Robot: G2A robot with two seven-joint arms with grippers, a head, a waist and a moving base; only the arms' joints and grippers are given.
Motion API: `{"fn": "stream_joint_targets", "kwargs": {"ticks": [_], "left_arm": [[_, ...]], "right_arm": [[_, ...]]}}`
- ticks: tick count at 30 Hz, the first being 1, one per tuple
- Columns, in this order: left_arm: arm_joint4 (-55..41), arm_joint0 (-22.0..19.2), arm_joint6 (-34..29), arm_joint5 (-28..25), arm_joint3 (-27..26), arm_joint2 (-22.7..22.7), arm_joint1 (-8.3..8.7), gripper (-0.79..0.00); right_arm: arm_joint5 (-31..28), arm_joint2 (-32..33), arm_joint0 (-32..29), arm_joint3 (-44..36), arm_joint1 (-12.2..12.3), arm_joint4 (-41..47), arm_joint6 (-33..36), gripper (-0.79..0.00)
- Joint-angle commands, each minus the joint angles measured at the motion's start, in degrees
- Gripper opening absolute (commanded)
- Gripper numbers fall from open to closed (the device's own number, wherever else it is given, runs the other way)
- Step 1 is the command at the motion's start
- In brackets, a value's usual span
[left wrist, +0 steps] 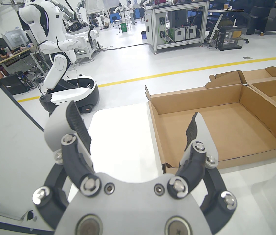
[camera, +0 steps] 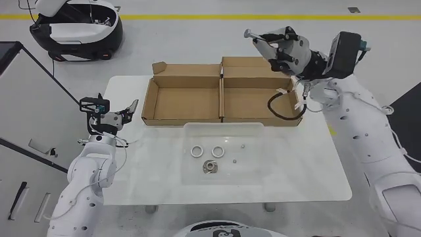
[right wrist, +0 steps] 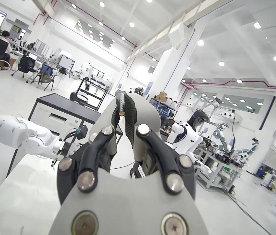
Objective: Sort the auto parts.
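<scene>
**Right arm holds bolt above sorting boxes**

The right gripper (camera: 271, 41), raised near the far edge of the right-hand brown cardboard box (camera: 247, 99), has its fingers closed on a threaded grey metal bolt (camera: 254, 35). In the right wrist view the bolt (right wrist: 120, 102) sits clamped between the ribbed black pads near the tips of the right gripper (right wrist: 124, 108), with one end poking out beyond them.

The left gripper (camera: 117, 108) hangs at the left edge of the white worktop (camera: 302, 164) with its fingers spread wide and nothing between them. It is just beside the left-hand brown cardboard box (camera: 184, 99). The left wrist view shows the left gripper (left wrist: 133, 113) aimed along the left side wall of that box (left wrist: 226, 128).

The two shallow boxes stand side by side, touching, at the far side of the worktop. In front of them lies a clear plastic tray (camera: 197, 131) holding two white rings (camera: 196, 151) (camera: 218, 151), set next to each other. It also holds a round grey metal part (camera: 210, 166) just nearer the robot and two small grey pieces (camera: 243, 146) (camera: 234, 162), too small to identify.
</scene>
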Motion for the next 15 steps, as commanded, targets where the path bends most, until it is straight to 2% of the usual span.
{"fn": "stream_joint_targets", "kwargs": {"ticks": [1, 7, 15], "left_arm": [[0.0, 0.0, 0.0, 0.0, 0.0, 0.0, 0.0, 0.0], [0.0, 0.0, 0.0, 0.0, 0.0, 0.0, 0.0, 0.0], [0.0, 0.0, 0.0, 0.0, 0.0, 0.0, 0.0, 0.0]], "right_arm": [[-0.4, -1.8, 3.6, 3.8, -1.0, -0.6, -1.0, -0.785], [-1.7, -7.6, 13.6, 16.0, -4.0, -6.2, -0.8, -0.785], [-8.6, -14.3, 24.2, 26.9, -5.9, -22.1, 12.2, -0.785]]}}
